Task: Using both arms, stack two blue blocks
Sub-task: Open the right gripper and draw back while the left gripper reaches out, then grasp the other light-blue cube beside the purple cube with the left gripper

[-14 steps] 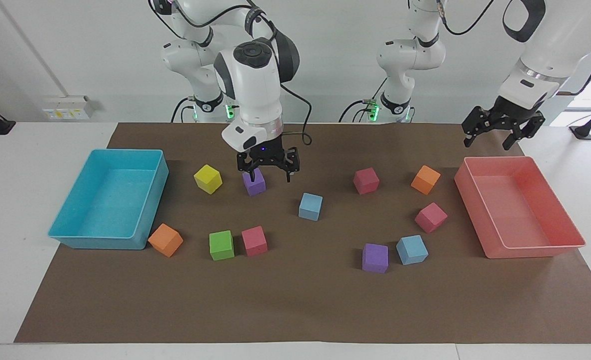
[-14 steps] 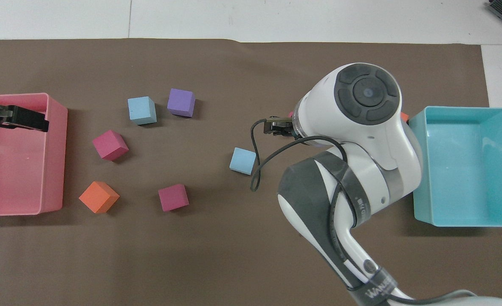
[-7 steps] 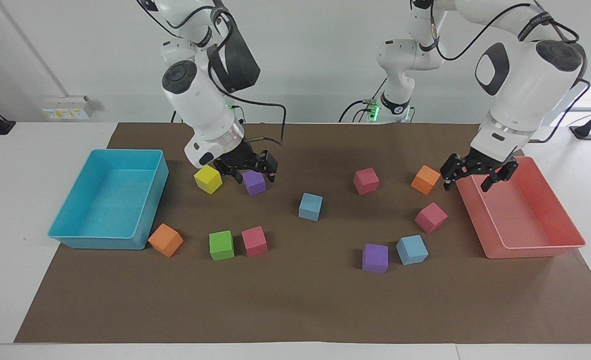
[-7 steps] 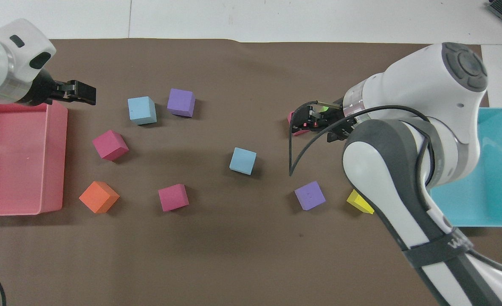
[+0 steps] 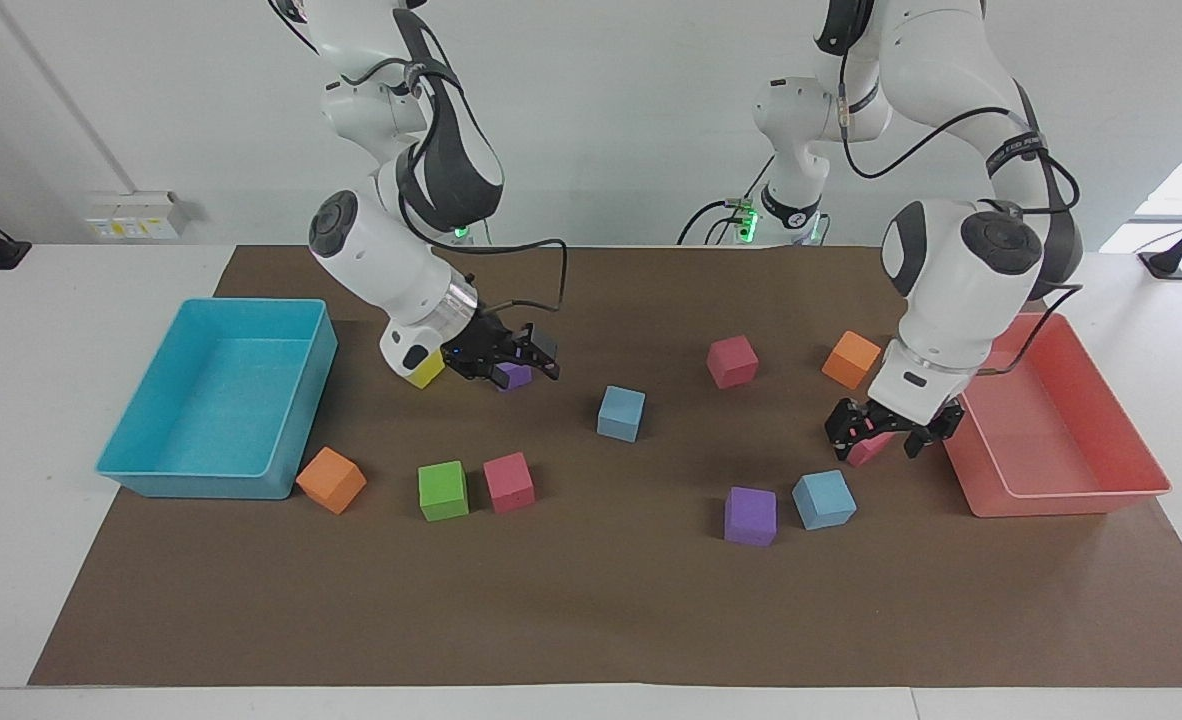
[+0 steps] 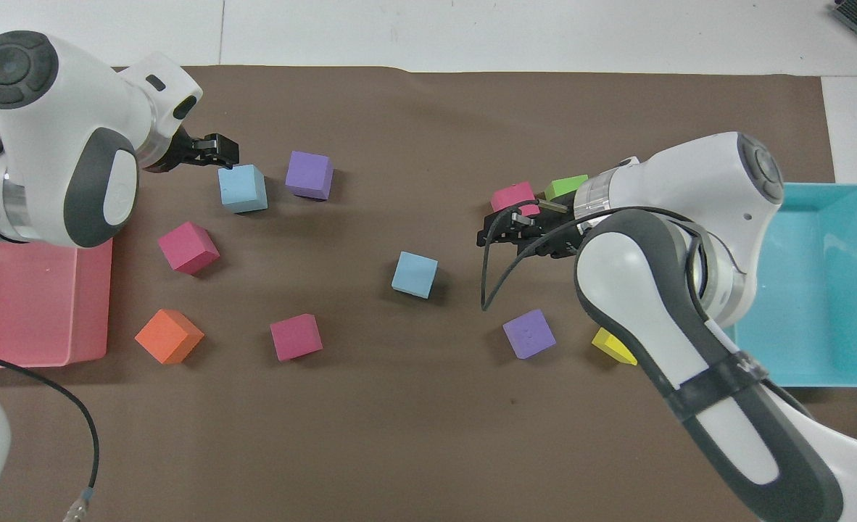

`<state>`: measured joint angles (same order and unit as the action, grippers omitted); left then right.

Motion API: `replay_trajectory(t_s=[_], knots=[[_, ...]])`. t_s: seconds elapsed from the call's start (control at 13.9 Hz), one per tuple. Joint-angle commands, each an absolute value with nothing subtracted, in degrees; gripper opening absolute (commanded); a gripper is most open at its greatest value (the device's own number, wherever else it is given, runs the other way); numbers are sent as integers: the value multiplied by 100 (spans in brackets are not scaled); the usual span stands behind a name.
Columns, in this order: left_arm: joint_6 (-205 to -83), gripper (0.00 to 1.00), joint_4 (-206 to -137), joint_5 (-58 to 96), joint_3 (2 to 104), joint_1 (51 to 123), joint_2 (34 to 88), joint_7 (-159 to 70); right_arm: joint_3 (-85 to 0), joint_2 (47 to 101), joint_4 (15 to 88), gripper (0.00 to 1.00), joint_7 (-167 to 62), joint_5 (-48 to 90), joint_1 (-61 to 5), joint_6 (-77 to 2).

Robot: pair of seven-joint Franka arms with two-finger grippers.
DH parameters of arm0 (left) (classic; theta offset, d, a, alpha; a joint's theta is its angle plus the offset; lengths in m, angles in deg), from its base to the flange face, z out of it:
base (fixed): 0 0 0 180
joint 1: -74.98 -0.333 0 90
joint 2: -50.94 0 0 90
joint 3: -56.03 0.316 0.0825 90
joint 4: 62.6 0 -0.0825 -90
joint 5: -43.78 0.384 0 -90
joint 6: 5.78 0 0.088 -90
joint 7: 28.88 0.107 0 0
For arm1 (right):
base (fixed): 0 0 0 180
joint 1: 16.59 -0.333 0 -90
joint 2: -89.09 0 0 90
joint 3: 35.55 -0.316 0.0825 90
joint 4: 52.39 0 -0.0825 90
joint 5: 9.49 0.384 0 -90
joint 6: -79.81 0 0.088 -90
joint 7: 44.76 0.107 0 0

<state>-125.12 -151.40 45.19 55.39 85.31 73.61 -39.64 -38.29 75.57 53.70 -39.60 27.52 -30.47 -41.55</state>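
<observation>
Both hands well above the cubes, neither holding anything.
The right hand [image 5: 504,362], how wide I cannot tell, hangs near the pink cube [image 5: 514,375] beside the green one; one blue block [image 5: 621,413] sits mid-worktop; the left hand [image 5: 879,432], fingers spread, hovers over a pink cube [image 5: 863,449] near the other blue block [image 5: 823,499].

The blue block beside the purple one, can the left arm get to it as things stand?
Probably yes. The left gripper hangs close to that blue block, and nothing lies on the block; the purple block sits just beside it.

White table [image 5: 11,420] under brown mat [image 5: 591,600]
</observation>
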Motion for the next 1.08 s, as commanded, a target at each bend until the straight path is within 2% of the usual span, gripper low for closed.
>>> replay_trajectory(t_s=[0.0, 0.07, 0.22, 0.58, 1.01], knots=[[-12951, 100, -15355, 4659, 5595, 8614, 7449, -4284, -3854, 7319, 5545, 7, -4449, 3251, -3100, -4428], [-13101, 100, -15504, 4659, 5612, 8623, 7441, -4285, -3854, 7196, 5554, 0, -4494, 3409, -3100, -4464], [-13199, 100, -15611, 4659, 5595, 8632, 7467, -4303, -3863, 7020, 5606, 0, -4598, 3786, -3161, -4770], [-13796, 100, -15796, 4659, 5612, 8685, 7783, -4355, -3854, 6861, 6019, 0, -5916, 4833, -3118, -4798], [-14026, 100, -15848, 4668, 5621, 8817, 8152, -4514, -3854, 6667, 6037, 0, -6428, 5511, -3083, -4728]])
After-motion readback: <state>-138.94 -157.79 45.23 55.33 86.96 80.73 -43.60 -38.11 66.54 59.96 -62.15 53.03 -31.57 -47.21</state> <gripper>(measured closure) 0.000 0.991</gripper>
